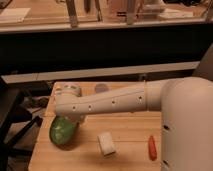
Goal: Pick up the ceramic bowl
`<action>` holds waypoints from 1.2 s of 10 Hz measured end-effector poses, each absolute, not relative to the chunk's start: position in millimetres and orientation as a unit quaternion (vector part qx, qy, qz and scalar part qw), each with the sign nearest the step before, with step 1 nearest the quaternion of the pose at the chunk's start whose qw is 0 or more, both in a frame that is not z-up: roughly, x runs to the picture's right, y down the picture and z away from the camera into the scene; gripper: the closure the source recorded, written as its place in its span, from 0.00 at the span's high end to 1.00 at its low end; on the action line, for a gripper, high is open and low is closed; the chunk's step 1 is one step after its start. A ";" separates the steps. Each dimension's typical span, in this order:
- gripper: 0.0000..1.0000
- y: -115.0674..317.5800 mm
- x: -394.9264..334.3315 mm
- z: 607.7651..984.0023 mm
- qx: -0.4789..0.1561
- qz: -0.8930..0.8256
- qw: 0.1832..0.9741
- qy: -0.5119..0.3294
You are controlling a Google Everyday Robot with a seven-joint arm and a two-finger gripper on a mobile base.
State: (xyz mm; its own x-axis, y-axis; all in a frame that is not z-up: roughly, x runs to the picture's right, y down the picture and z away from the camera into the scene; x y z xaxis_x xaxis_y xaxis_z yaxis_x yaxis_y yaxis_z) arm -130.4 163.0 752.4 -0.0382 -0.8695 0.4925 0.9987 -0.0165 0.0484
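The green ceramic bowl [61, 132] hangs from the gripper above the left front of the wooden table [127, 127], its glossy inside facing up and left, and it looks somewhat tilted. My white arm [115, 102] reaches left across the table. The gripper [73, 120] is at its end, pointing down at the bowl's upper right rim, mostly hidden by the wrist and the arm.
A small pale block [106, 143] lies at the front middle. An orange-red object [152, 147] lies at the front right, beside my white body. A small grey round object [101, 88] is at the table's back edge. A dark counter runs behind.
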 end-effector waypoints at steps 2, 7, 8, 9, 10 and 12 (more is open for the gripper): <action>0.01 160.9 -128.2 751.3 -0.162 -0.700 0.667 -0.198; 0.01 155.8 -121.9 750.4 -0.157 -0.712 0.654 -0.201; 0.01 154.7 -120.5 750.2 -0.155 -0.714 0.652 -0.203; 0.01 154.2 -119.4 750.3 -0.155 -0.715 0.650 -0.204; 0.01 153.2 -117.7 750.2 -0.154 -0.717 0.649 -0.204; 0.01 151.6 -115.9 749.9 -0.152 -0.721 0.644 -0.205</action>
State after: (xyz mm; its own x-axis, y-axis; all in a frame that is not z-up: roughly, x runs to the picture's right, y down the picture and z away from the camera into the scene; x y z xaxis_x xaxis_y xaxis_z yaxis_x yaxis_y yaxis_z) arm -115.9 151.6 749.9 -0.1238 -0.8673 0.4822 0.9913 -0.0860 0.0998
